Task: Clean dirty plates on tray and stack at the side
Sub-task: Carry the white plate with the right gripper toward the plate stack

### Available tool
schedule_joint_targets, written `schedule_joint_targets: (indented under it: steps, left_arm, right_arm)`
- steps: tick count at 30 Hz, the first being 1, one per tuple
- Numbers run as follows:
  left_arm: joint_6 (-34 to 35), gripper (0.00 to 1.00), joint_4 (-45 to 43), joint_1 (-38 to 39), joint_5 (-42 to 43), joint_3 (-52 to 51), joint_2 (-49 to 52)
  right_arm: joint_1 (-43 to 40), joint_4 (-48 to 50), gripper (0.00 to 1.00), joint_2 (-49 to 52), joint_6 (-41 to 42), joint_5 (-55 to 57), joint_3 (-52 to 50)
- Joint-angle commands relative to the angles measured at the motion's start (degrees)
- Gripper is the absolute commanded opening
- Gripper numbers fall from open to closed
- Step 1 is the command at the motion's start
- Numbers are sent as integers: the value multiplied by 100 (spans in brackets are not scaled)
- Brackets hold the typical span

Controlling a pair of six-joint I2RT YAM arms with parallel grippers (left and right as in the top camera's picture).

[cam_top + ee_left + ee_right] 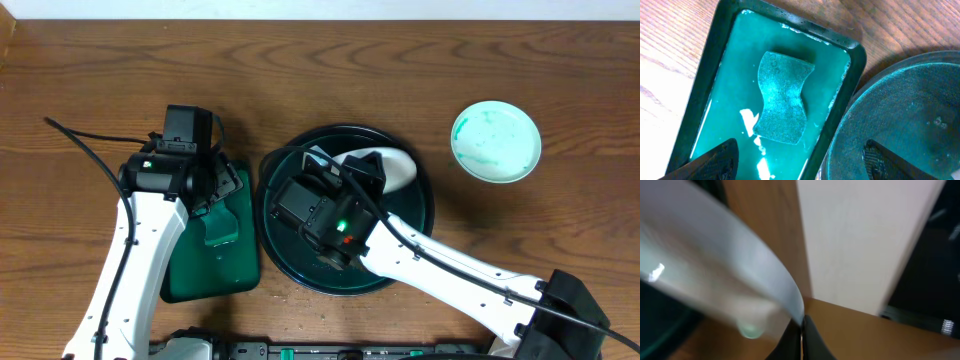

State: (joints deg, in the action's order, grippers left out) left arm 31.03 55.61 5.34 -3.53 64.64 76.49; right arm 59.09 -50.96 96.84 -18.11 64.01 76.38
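Right gripper [801, 329] clamps plate [735, 275] rim, apparently tilted over tray [415, 215]. Left gripper [797, 159] open above sponge [782, 97]: grip it next.

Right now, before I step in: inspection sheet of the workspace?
Surface: wooden table, brown.
Job's things: round dark tray at centre; white plate tilted above it; green-smeared plate on the table at far right.
Clutter: rectangular green tray left of the round one, sponge lying in it.
End effectors: left end effector open over the sponge; right end effector shut on the white plate's rim.
Cables: black cable crossing the table to the left arm.
Surroundings: white surface beyond the table.
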Motion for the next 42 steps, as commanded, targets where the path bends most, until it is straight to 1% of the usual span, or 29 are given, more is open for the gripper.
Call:
schedule_joint_targets:
  steps: [1,2,5,8,10,13,15,19,22,24,25,26,27,28,29,30,31,32,33,34,35,38,39,40,42]
  left_arm:
    - [-98,80,-59,-13,-7,149,2]
    - [-98,80,-63,-13,-7,149,2]
    - [-103,80,-11,-13,-9,149,2]
    - [-101,80,-37,-13,-9,144,2]
    - [-101,80,-37,-13,-7,144,2]
    - [-101,80,9,-13,-9,144,2]
    - [-101,80,2,-13,-9,144,2]
    - [-101,80,4,-13,-9,144,2]
    - [-103,80,0,-13,-11,144,2]
    - [-103,80,-9,-13,-11,142,2]
    - [-103,80,-17,-13,-11,142,2]
    - [-101,80,-20,-13,-9,142,2]
    - [-101,80,-22,-13,-9,142,2]
    - [-101,80,-22,-13,-9,142,2]
    - [-101,80,-20,-13,-9,142,2]
    - [-103,80,-15,-13,-9,142,2]
    - [-103,80,-15,-13,-9,142,2]
    - [-103,80,-13,-13,-9,142,2]
    - [-103,80,-11,-13,-9,142,2]
    - [-103,80,-11,-13,-9,138,2]
    - [-103,80,-11,-13,-9,133,2]
    - [-103,80,-26,-13,-9,127,2]
    - [-103,80,-39,-13,-9,127,4]
    - [-103,80,-42,-13,-9,127,4]
    - [-103,80,-42,-13,-11,127,2]
  right_arm:
    - [-293,140,1,-109,643,-328,50]
    - [-398,22,1,-116,811,-350,103]
    - [-400,-787,1,-140,1405,-494,466]
    - [-673,-520,1,-149,1419,-649,664]
    - [-920,-636,1,-151,1484,-1381,841]
    - [-1152,-837,1,-151,2085,-2105,1064]
    - [-1320,-850,1,-153,2413,-2227,1134]
    - [-1438,-981,1,-160,2627,-2240,1187]
    - [-1456,-1040,1,-160,2691,-2688,1202]
    - [-1486,-1036,7,-157,2962,-3244,1200]
    - [-1545,-1036,15,-157,3217,-3558,1200]
    - [-1622,-1038,18,-157,3460,-3788,1200]
    - [-1729,-1036,18,-155,3681,-3989,1196]
    - [-1882,-1038,21,-133,3923,-4148,1187]
    - [-2009,-1040,30,-118,4085,-4225,1182]
    - [-2271,-1023,46,-72,4297,-4391,1161]
    - [-2396,-999,48,-48,4293,-4509,1156]
    - [-2588,-968,58,-11,4282,-4664,1156]
    - [-2774,-964,63,15,4266,-4800,1156]
    - [-2955,-960,62,35,4212,-4957,1156]
    - [-3126,-966,57,35,4057,-5106,1156]
    - [-3598,-960,47,37,3593,-5563,1132]
    - [-3738,-909,46,37,3329,-5858,1099]
    - [-3849,-852,49,48,3069,-6118,1056]
    - [-4044,-739,50,76,2697,-6498,931]
